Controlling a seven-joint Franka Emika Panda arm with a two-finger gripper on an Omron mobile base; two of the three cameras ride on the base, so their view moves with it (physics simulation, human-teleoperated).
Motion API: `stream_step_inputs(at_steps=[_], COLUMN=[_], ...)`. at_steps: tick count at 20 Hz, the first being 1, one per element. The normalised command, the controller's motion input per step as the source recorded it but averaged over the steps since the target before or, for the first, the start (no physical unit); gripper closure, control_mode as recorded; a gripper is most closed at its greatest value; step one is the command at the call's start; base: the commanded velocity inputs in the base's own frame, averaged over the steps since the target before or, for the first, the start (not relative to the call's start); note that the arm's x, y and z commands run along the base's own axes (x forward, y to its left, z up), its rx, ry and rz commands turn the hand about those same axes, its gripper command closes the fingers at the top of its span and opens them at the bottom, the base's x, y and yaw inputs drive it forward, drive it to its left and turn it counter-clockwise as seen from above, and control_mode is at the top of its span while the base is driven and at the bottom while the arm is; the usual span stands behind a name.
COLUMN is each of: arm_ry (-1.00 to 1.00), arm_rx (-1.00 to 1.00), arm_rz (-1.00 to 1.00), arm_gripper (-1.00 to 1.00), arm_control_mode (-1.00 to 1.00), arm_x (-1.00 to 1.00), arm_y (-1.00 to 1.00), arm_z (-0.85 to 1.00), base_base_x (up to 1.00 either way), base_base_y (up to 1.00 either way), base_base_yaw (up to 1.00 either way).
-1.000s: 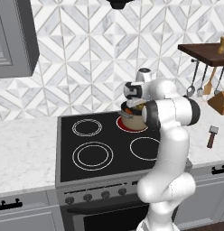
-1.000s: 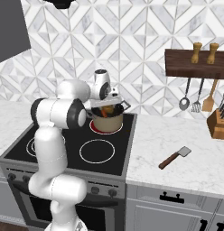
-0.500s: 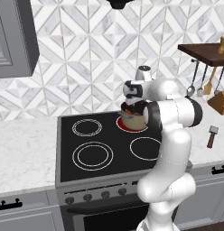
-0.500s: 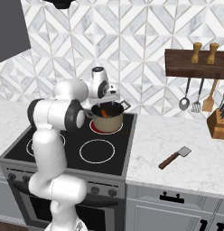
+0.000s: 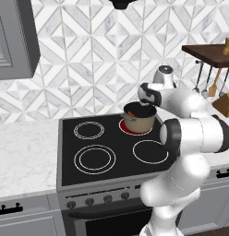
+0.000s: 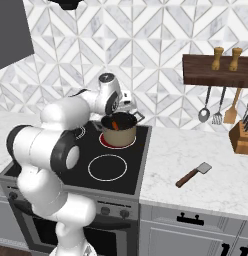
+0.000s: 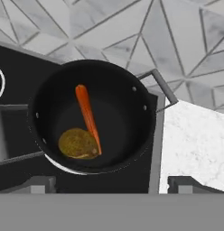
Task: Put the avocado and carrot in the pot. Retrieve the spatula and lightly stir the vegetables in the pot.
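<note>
Pot (image 7: pixel 93 115): sitting on the rear right burner of the stove (image 5: pixel 70 152), handle pointing toward the counter (image 6: pixel 196 150); showing also at (image 5: pixel 139 117) and (image 6: pixel 118 130).
Carrot (image 7: pixel 88 116): lying inside the pot, slanting across the dark bottom, one end touching the avocado; peeking orange over the rim at (image 6: pixel 114 124).
Avocado (image 7: pixel 78 143): resting on the pot bottom, toward the front, brownish-green, just beside the carrot.
Gripper (image 7: pixel 107 182): hanging straight above the pot, jaws standing wide apart, holding nothing; two grey tips (image 7: pixel 38 184) showing below the pot in the hand view.
Reason for this pose: probably being just after a release, since both vegetables are lying in the pot and nothing is sitting between the fingers.
Spatula (image 6: pixel 194 174): lying flat on the counter, well apart from the stove, grey head pointing to the wall, reddish handle pointing to the front edge; untouched.
Progress: first half looking done; stirring not yet begun.
Next: probably going to the spatula, taking it by the handle.
Risk: handle lying low on the marble, so grasping it cleanly asking for care.
</note>
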Motion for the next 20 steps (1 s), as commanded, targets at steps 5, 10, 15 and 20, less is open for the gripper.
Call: stream_step_inputs(at_steps=[5, 10, 15, 20], arm_ry=[-0.01, -0.01, 0.05, 0.21], arm_rx=[0.0, 0.06, 0.08, 0.12], arm_rz=[-0.17, -0.36, -0.46, -0.46], arm_gripper=[-1.0, -1.0, -1.0, -1.0], arm_control_mode=[-1.0, -1.0, -1.0, -1.0], arm_x=[-1.0, -0.96, -0.59, -0.26], arm_y=[-0.43, -0.77, -0.98, -1.0], arm_z=[-0.06, 0.0, 0.0, -0.11], base_base_x=[0.0, 0.0, 0.0, 0.0], base_base_y=[0.0, 0.0, 0.0, 0.0], base_base_yaw=[0.0, 0.0, 0.0, 0.0])
